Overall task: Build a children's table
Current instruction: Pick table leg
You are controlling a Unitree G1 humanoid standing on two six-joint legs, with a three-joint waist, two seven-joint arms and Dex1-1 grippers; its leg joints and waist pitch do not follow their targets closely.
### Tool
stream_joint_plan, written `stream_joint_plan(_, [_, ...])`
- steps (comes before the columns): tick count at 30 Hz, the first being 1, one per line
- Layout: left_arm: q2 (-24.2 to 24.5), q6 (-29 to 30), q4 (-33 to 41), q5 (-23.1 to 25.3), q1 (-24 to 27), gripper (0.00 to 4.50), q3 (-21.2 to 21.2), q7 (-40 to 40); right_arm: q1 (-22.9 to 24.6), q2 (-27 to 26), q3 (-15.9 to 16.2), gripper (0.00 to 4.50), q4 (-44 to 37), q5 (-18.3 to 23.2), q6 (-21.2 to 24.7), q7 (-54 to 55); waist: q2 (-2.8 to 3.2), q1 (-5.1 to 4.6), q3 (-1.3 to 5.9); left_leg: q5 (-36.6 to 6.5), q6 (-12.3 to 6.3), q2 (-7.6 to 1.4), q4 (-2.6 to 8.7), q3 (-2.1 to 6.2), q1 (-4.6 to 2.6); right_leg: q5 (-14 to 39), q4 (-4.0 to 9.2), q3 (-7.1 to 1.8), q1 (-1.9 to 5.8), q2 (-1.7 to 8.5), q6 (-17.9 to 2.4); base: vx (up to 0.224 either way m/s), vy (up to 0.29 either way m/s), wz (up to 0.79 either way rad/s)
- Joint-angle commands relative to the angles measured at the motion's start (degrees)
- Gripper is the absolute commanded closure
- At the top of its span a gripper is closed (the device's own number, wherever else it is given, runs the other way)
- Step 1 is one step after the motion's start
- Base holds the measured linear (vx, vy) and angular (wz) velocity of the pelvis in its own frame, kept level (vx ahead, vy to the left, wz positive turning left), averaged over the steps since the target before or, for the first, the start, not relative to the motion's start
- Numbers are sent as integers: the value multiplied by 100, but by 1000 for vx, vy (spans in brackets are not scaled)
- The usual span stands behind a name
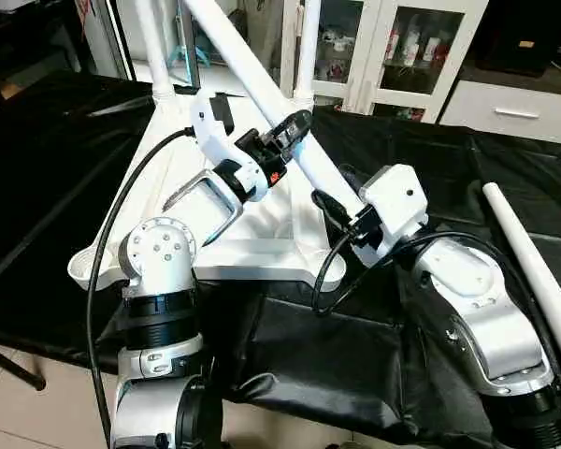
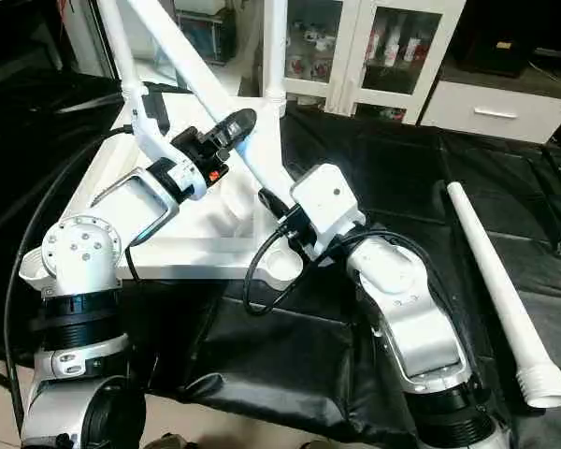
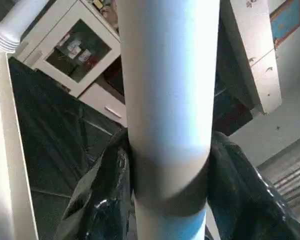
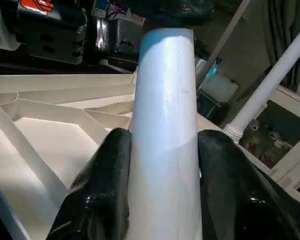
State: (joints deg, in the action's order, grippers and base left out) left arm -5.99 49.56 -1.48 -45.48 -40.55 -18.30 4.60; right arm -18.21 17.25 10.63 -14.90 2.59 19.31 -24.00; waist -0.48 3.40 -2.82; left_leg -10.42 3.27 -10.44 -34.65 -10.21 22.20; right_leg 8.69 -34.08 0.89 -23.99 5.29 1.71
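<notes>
The white table top lies upside down on the black-covered work table, ribbed underside up. Two legs stand upright in its far corner sockets. A third leg leans diagonally, its lower end pointing at the near right corner socket. My left gripper is shut on this leaning leg higher up, one black finger on each side. Lower down, my right gripper is shut on the same leg, its fingers hugging the tube above the ribbed underside.
A fourth leg lies loose on the black cover at the right, wide threaded end toward me. White glass-door cabinets stand behind the work table. A black cable loops beside my left arm. The cover's front edge drops to tiled floor.
</notes>
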Motion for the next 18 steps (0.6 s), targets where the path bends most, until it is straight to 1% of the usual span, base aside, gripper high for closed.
stream_joint_plan(1, [27, -32, -25, 14, 4, 266, 10, -93, -144, 1, 43, 279, 12, -9, -146, -18, -44, 10, 396, -1170, -76, -101, 395, 31, -73, 1168, 345, -55, 292, 83, -863, 0, 0, 0])
stream_joint_plan(3, [61, -42, 54, -7, 36, 268, -34, -134, -164, -16, 53, 279, -31, -6, -102, -4, -44, 10, 394, -1134, -93, -103, 394, 30, -73, 1138, 342, -58, 290, 83, -869, 0, 0, 0])
stream_joint_plan(5, [79, -162, 60, 19, 57, 269, -89, -180, -181, -30, 47, 279, -12, -6, -100, -4, -15, 5, 396, -1140, -80, -101, 392, 31, -79, 1107, 346, -57, 287, 79, -888, 0, 0, 0])
stream_joint_plan(6, [78, -182, 52, 22, 61, 269, -96, -180, -178, -32, 45, 279, 3, -10, -112, -6, -14, 3, 397, -1139, -78, -101, 393, 32, -78, 1091, 342, -56, 288, 77, -896, 0, 0, 0])
stream_joint_plan(7, [61, -233, 29, 45, 82, 270, -105, -199, -155, -24, 39, 279, 45, -40, -148, -10, -138, -16, 396, -1129, -108, -101, 387, 13, -65, 1088, 355, -56, 296, 70, -881, 0, 0, 0])
stream_joint_plan(8, [50, -250, 25, 61, 91, 270, -104, -217, -145, -16, 39, 279, 55, -56, -156, -9, -89, 12, 397, -1115, -99, -105, 391, 27, -74, 1110, 326, -56, 301, 89, -896, 0, 0, 0])
stream_joint_plan(9, [57, -265, 46, 73, 98, 270, -97, -217, -156, -61, 5, 223, 42, -16, -133, 7, -129, -1, 391, -1101, -122, -110, 390, 16, -69, 1151, 347, -61, 290, 86, -873, 0, 0, 0])
stream_joint_plan(10, [61, -284, 76, 76, 107, 270, -104, -225, -167, -129, -35, 209, 29, 123, -82, -44, -75, 10, 394, -1091, -116, -111, 393, 25, -76, 1163, 335, -62, 284, 90, -877, 0, 0, 0])
stream_joint_plan(12, [79, -313, 123, 58, 125, 270, -142, -230, -182, -165, -42, 209, -20, 275, -41, -175, -68, -7, 392, -1177, -122, -114, 397, 28, -81, 1161, 347, -59, 281, 77, -858, 0, 0, 0])
stream_joint_plan(13, [113, -342, 115, 67, 132, 271, -166, -227, -193, -157, -39, 190, -35, 355, -33, -270, -80, -11, 396, -1146, -133, -113, 399, 34, -69, 1107, 334, -57, 298, 84, -845, 0, 0, 0])
stream_joint_plan(14, [131, -355, 107, 76, 134, 271, -170, -223, -197, -162, -48, 169, -43, 404, -16, -306, -77, -11, 394, -1141, -138, -113, 398, 34, -72, 1092, 337, -58, 297, 85, -845, 0, 0, 0])
stream_joint_plan(15, [158, -373, 93, 89, 137, 271, -172, -219, -201, -174, -65, 169, -52, 478, 11, -351, -72, -18, 394, -1141, -135, -113, 398, 33, -75, 1098, 336, -59, 291, 86, -855, 0, 0, 0])
stream_joint_plan(17, [315, -452, 17, 145, 100, 272, -164, -131, -239, -181, -153, 159, -151, 838, 268, -565, -73, -1, 395, -1163, -136, -115, 399, 34, -89, 1126, 336, -58, 283, 81, -859, 0, 0, 0])
stream_joint_plan(18, [361, -469, 0, 157, 85, 272, -159, -96, -253, -174, -173, 146, -181, 912, 325, -617, -69, 0, 395, -1160, -141, -115, 400, 35, -89, 1111, 331, -59, 285, 80, -861, 0, 0, 0])
